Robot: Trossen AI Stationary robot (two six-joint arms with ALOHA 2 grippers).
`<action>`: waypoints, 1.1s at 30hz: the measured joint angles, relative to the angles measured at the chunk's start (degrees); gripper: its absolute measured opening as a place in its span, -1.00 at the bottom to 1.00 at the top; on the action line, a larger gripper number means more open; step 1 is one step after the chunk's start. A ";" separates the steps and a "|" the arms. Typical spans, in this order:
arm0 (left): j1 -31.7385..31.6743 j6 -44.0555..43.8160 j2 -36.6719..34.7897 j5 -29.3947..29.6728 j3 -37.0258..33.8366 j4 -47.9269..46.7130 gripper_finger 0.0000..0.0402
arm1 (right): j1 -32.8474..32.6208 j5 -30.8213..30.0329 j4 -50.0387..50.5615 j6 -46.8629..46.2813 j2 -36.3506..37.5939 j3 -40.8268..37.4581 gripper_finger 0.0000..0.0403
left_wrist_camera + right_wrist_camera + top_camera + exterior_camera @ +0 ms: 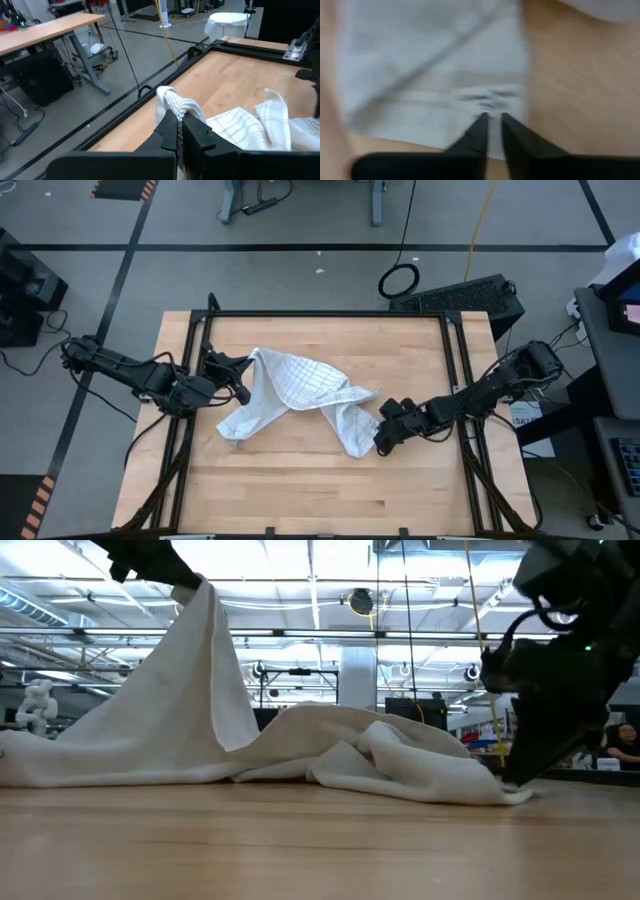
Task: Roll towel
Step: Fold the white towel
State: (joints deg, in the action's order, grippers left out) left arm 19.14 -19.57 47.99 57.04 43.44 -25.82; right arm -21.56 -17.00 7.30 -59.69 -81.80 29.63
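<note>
1. The towel (292,395) lies crumpled across the middle of the desk (320,490), not rolled; it spreads from the left gripper's side to the right gripper's side in loose folds.
2. The left gripper (178,120) is clamped on one corner of the towel; in the left wrist view the cloth bunches up between its closed fingers (167,131).
3. In the low view that corner is lifted well above the desk, and the towel (215,710) hangs from it in a steep slope down to the wood.
4. From above, the left gripper (240,370) sits at the towel's left edge, toward the far half of the desk.
5. The rest of the towel lies on the desk in a low heap, with a folded lobe reaching toward the near right.
6. The right gripper (383,435) is at that near-right end of the towel, down at desk level.
7. In the right wrist view its fingers (476,131) stand close together, with a narrow gap, over the towel's (435,75) edge; I cannot tell whether cloth is pinched between them.
8. In the low view the right arm (555,680) comes down to the towel's right end, its tip touching or just beside the cloth.
9. The check lines show on the towel's upper face in the high view.
</note>
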 joint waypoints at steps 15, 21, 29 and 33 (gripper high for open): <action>-0.44 18.26 -0.11 -0.11 -0.02 14.42 -0.97 | -6.55 -9.40 15.94 -5.94 6.76 10.54 -0.95; -1.94 18.54 -0.11 -1.92 -0.02 13.99 -0.97 | -6.93 -3.62 25.80 -17.82 1.31 10.29 -0.70; -3.10 18.43 -0.11 -4.95 -0.02 13.84 -0.97 | -7.20 -7.04 23.71 -17.01 -5.84 10.21 -0.17; -3.08 18.40 -0.11 -5.94 -0.02 13.42 -0.97 | -7.19 -9.45 20.87 -14.87 -7.99 10.21 -0.03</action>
State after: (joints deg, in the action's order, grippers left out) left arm 16.05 -1.17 47.88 51.09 43.42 -12.41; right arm -28.75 -26.45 28.17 -74.55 -89.79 39.83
